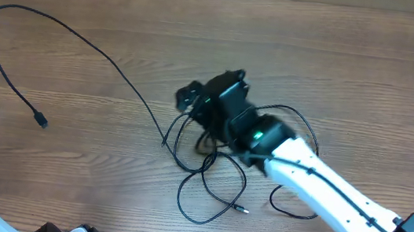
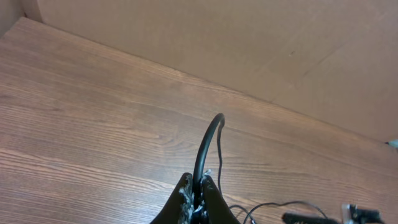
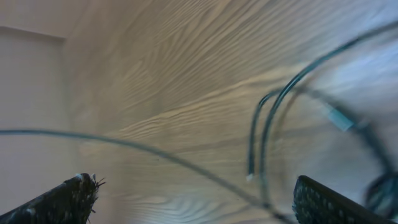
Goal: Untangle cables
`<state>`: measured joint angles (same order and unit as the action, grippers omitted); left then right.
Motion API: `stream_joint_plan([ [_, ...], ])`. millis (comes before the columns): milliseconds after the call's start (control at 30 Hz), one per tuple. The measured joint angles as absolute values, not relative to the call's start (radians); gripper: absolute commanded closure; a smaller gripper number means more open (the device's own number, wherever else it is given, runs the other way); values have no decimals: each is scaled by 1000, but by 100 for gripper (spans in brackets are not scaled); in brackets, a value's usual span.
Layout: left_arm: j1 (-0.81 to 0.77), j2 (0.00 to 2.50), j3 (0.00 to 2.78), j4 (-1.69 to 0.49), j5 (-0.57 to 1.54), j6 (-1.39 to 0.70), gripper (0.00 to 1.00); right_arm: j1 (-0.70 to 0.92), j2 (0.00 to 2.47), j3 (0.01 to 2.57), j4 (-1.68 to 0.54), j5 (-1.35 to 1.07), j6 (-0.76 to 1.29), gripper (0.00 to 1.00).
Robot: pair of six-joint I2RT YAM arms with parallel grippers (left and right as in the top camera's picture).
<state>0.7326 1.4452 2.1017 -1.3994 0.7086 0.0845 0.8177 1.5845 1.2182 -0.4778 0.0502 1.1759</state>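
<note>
I am partway through drawing 1 cord out of the knot. My left end effector (image 2: 198,196) is pressed together, pinching a long cable (image 2: 207,143) that arches up just ahead of its tips. From that pinch, 1 side of the long cable runs well away across the desk (image 1: 340,61) to the tangle of cables (image 1: 208,168). The short side ends in a plug (image 1: 40,121) lying near my left end effector.

The tangle sits under and just behind my right end effector (image 3: 193,202). That one is spread wide and grips nothing. Thin strands cross the gap between its tips, blurred in its own view.

The cables are thin, black and wiry, in several loose overlapping loops. A 2nd small connector (image 1: 241,210) pokes out behind the right end effector.

Next, I judge, the right end effector should close on 1 strand only. If it catches 2, my left pull would likely drag the whole pile.
</note>
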Motion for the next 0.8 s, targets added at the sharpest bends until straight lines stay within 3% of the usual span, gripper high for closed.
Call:
stream_joint_plan([
  [167, 733, 1445, 2102, -1410, 724, 84, 96, 945, 1607, 1218, -471, 199, 1327, 4],
  [333, 733, 1445, 2102, -1411, 734, 85, 96, 951, 1718, 1218, -472, 231, 1444, 7],
  [433, 733, 1445, 2102, -1411, 738, 84, 96, 940, 1797, 1218, -471, 220, 1486, 24],
  [800, 733, 1445, 2102, -1411, 741, 84, 96, 936, 1847, 1217, -471, 218, 1515, 21],
])
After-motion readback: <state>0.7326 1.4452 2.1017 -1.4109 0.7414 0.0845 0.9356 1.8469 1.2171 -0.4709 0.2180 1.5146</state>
